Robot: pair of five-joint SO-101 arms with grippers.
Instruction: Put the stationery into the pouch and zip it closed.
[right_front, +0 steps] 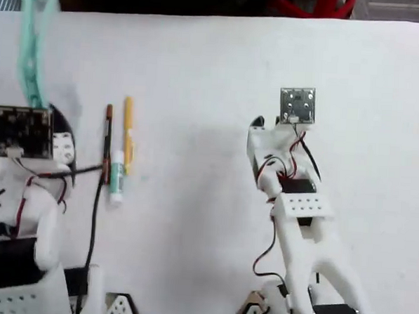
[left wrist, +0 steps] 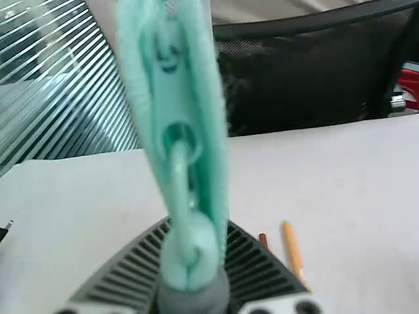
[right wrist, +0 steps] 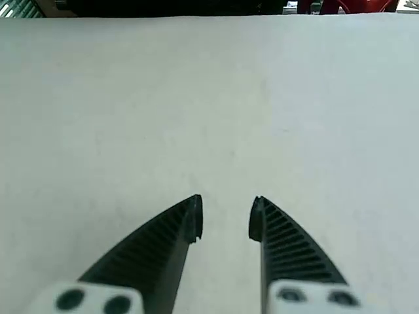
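White worktop (right_front: pixel 200 65) runs under both your arms, with a black chair (left wrist: pixel 314 72) and blinds (left wrist: pixel 52 85) behind it. Your left gripper (left wrist: pixel 193 281) has its fingers clenched on one end of the mint pouch (left wrist: pixel 173 98), which rises out of them with its zip and pull facing the wrist camera. Just beside that arm, on the worktop, lie a brown pencil (right_front: pixel 108 141), a yellow pen (right_front: pixel 128 135) and a green-and-white stick (right_front: pixel 116 177), side by side and outside the pouch. A black cable (right_front: pixel 94 214) runs close by the stick. Your right gripper (right wrist: pixel 224 219) hovers well apart from them over the worktop, fingers released with a gap between the tips.
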